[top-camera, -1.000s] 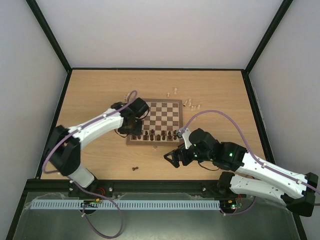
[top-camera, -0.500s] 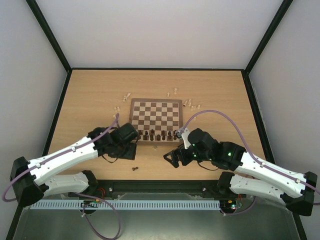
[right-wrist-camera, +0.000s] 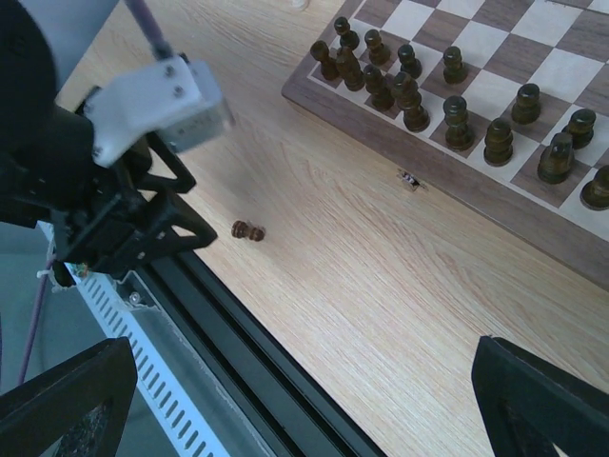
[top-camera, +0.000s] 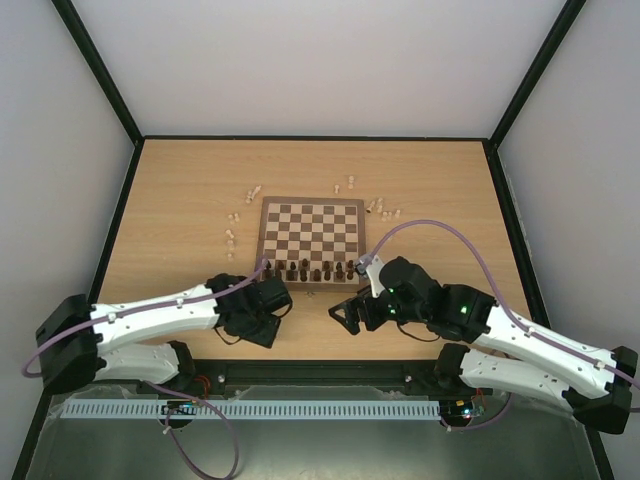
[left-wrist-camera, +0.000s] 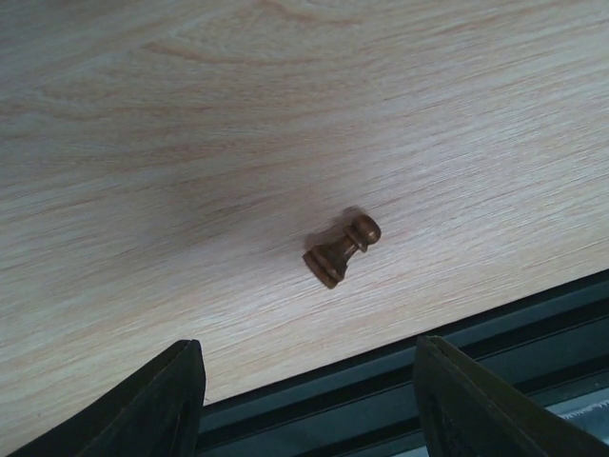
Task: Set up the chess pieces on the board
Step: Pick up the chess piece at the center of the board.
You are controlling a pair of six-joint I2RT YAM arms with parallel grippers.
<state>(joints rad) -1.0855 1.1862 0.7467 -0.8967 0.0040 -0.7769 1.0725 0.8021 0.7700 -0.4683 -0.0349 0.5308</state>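
Note:
The board (top-camera: 310,222) lies mid-table, with dark chess pieces (top-camera: 317,270) standing in its near rows; the right wrist view shows them (right-wrist-camera: 458,120) along the board's edge (right-wrist-camera: 476,195). Pale pieces (top-camera: 231,238) lie scattered off the board to the left and at the back right (top-camera: 383,209). One dark pawn (left-wrist-camera: 341,251) lies on its side on the table near the front edge, also seen in the right wrist view (right-wrist-camera: 248,230). My left gripper (left-wrist-camera: 309,405) hovers open just short of it, nothing between its fingers (top-camera: 262,324). My right gripper (top-camera: 345,315) stands wide open and empty (right-wrist-camera: 304,409).
The black frame rail (left-wrist-camera: 400,362) runs along the table's front edge, just in front of the fallen pawn. A tiny speck-like object (right-wrist-camera: 410,179) lies on the table just off the board's near border. The left gripper (right-wrist-camera: 166,205) shows in the right wrist view, near the pawn.
The left arm has swung back from the board's near left corner to the front table edge, over the fallen dark pawn, and its jaws have widened. The right arm has stayed put.

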